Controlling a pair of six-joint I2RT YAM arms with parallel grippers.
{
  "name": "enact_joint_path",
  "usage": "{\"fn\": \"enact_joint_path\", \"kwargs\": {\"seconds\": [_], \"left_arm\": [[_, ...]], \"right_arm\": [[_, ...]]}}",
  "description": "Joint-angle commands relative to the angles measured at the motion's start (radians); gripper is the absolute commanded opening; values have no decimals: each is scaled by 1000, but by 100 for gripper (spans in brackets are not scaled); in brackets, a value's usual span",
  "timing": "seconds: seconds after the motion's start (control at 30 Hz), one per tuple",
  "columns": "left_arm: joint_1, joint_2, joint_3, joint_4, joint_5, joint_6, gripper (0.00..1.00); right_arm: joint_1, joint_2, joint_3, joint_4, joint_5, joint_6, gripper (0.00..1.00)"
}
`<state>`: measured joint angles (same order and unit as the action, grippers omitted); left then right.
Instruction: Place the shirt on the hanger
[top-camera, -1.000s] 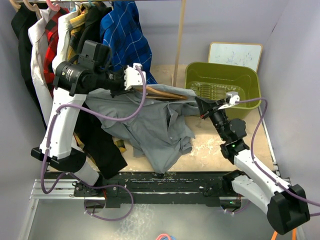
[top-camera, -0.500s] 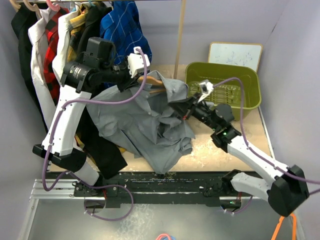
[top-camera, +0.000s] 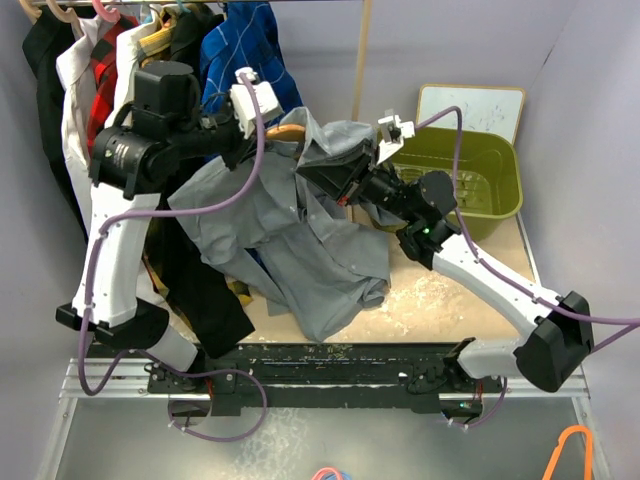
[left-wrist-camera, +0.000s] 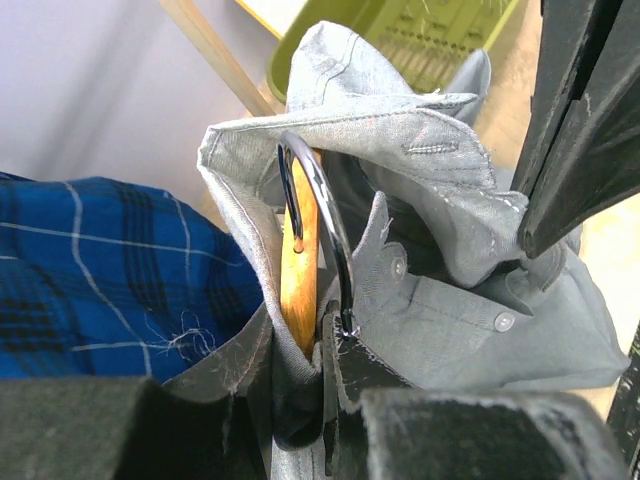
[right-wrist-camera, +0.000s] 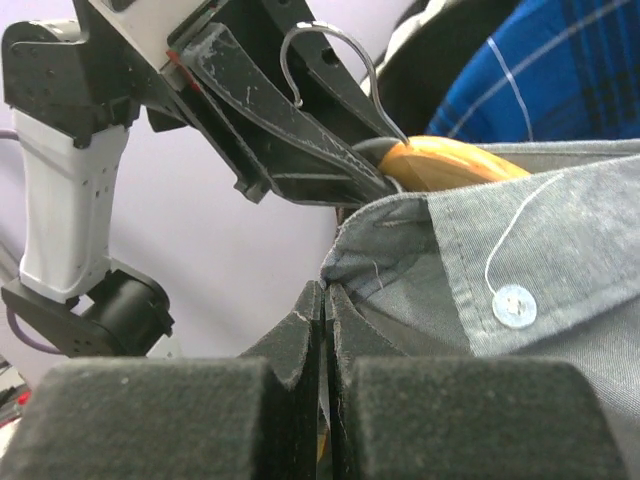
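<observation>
Mid-draping: L end effector (top-camera: 268, 135) clamped on hanger (right-wrist-camera: 450, 160) neck, held aloft. R end effector (right-wrist-camera: 325, 300) pinched shut on shirt (top-camera: 290, 230) collar beside hanger top. Next prob. needs easing collar over, seating shoulders.

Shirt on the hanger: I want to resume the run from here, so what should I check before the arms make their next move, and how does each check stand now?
1. Left gripper clamped on the hanger just below its hook: ok.
2. Right gripper shut on the edge of the shirt: ok.
3. Hook bare above the fabric: ok.
4. Collar wrapped around the hanger's neck: not ok, still open in the left wrist view.
5. Both shoulders seated on the hanger's arms: cannot tell, because fabric hides them.
6. Shirt hanging free of the table: not ok, its lower part lies bunched there.
</observation>
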<state>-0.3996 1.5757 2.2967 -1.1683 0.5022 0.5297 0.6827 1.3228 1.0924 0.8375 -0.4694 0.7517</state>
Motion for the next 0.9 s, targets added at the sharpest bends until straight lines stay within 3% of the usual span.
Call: {"fn": "enact_joint_path", "kwargs": {"seconds": [0.0, 0.1, 0.17, 0.2, 0.3, 0.37, 0.4, 0.47, 0.5, 0.53, 0.73, 0.8, 0.87], "left_arm": [[14, -70, 92, 114, 7, -19, 0], [19, -88, 73, 105, 19, -9, 0], [27, -103, 43, 104, 38, -5, 0], [29, -110, 31, 105, 44, -6, 0], [38, -132, 5, 113, 50, -8, 0], [43, -141, -4, 113, 60, -9, 0], [44, -145, -6, 110, 70, -4, 0], [48, -153, -14, 86, 119, 23, 0], [48, -159, -20, 65, 149, 53, 0], [48, -166, -30, 37, 175, 91, 0], [48, -227, -200, -80, 263, 334, 0], [47, -246, -251, -135, 302, 440, 0], [47, -255, -284, -203, 338, 555, 0]], "right_arm": [[7, -28, 8, 56, -90, -17, 0], [6, -46, -104, 62, -124, -45, 2], [6, -59, -161, 43, -153, -80, 19], [6, -67, -185, 28, -163, -102, 22], [6, -108, -264, -16, -129, -162, 1], [6, -139, -329, 27, -95, -170, 2], [7, -154, -357, 55, -89, -170, 15], [7, -189, -374, 52, -85, -196, 54], [8, -225, -367, 8, -73, -269, 89], [8, -277, -359, -49, -35, -358, 99], [5, -493, -282, -379, 200, -790, 100], [-10, -508, -273, -405, 267, -849, 100], [-72, -500, -274, -411, 203, -838, 100]]}}
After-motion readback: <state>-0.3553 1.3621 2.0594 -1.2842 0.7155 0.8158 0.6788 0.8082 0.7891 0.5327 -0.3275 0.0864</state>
